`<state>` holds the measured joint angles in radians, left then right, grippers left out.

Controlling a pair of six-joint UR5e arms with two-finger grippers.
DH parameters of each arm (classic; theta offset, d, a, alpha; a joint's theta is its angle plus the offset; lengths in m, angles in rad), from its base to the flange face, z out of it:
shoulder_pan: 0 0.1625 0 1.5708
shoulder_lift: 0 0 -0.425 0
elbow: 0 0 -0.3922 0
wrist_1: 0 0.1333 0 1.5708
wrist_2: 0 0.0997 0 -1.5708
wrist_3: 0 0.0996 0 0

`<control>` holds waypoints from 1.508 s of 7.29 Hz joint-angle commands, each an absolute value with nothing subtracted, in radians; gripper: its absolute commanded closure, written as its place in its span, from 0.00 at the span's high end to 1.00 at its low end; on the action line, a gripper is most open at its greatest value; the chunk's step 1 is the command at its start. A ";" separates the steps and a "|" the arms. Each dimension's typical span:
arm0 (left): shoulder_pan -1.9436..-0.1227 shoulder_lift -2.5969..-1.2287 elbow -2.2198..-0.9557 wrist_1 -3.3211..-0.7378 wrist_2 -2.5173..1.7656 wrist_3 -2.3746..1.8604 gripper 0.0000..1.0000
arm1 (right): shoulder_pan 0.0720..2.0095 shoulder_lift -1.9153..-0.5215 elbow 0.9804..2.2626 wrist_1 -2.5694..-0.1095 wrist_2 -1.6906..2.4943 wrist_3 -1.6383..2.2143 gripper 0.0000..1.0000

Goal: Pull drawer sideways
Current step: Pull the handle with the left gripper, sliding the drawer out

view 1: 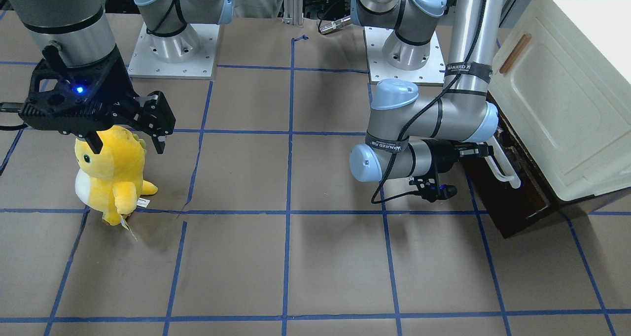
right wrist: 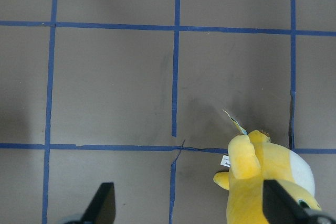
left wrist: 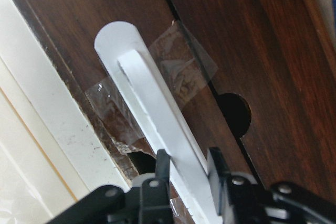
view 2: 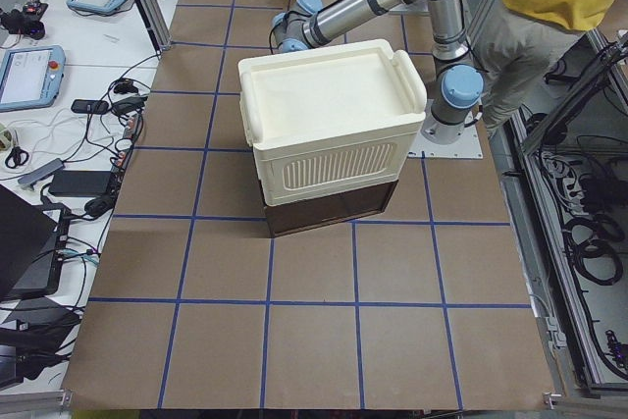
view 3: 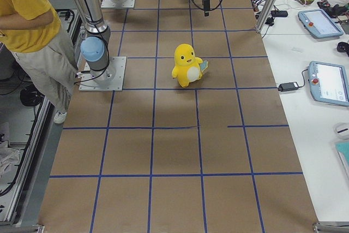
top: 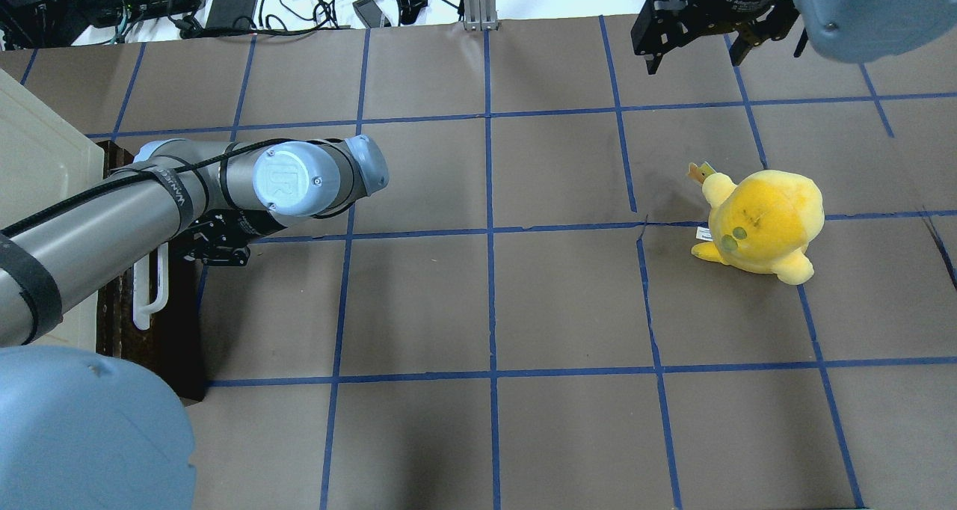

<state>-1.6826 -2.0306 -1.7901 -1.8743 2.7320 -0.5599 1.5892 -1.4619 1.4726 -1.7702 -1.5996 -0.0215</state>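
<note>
We log left gripper point(left wrist: 189, 156) clamped on drawer point(view 1: 520, 208) handle point(left wrist: 142, 93); right gripper point(right wrist: 189, 192) wide open, empty, plush toy point(right wrist: 262, 182) at 5 o'clock.

Bright, even overhead light, soft shadows, sharp focus throughout.

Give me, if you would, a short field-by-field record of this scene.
left tool: fingers closed on either side of the white bar handle
drawer: dark wooden front, at the foot of the cream cabinet
right tool: open, empty, raised above the table
yellow plush toy: upright on the table, near the right tool, not held
</note>
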 commanded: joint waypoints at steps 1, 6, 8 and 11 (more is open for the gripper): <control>-1.690 -2.033 -1.790 -1.875 2.731 -0.560 0.31 | 1.589 -1.462 1.473 -1.770 -1.600 -0.021 1.00; -1.701 -2.045 -1.761 -1.896 2.723 -0.558 0.31 | 1.589 -1.462 1.473 -1.770 -1.600 -0.021 1.00; -1.715 -2.048 -1.761 -1.899 2.723 -0.558 0.31 | 1.589 -1.462 1.473 -1.770 -1.600 -0.021 1.00; -1.733 -2.048 -1.761 -1.911 2.723 -0.558 0.31 | 1.589 -1.462 1.473 -1.770 -1.600 -0.021 1.00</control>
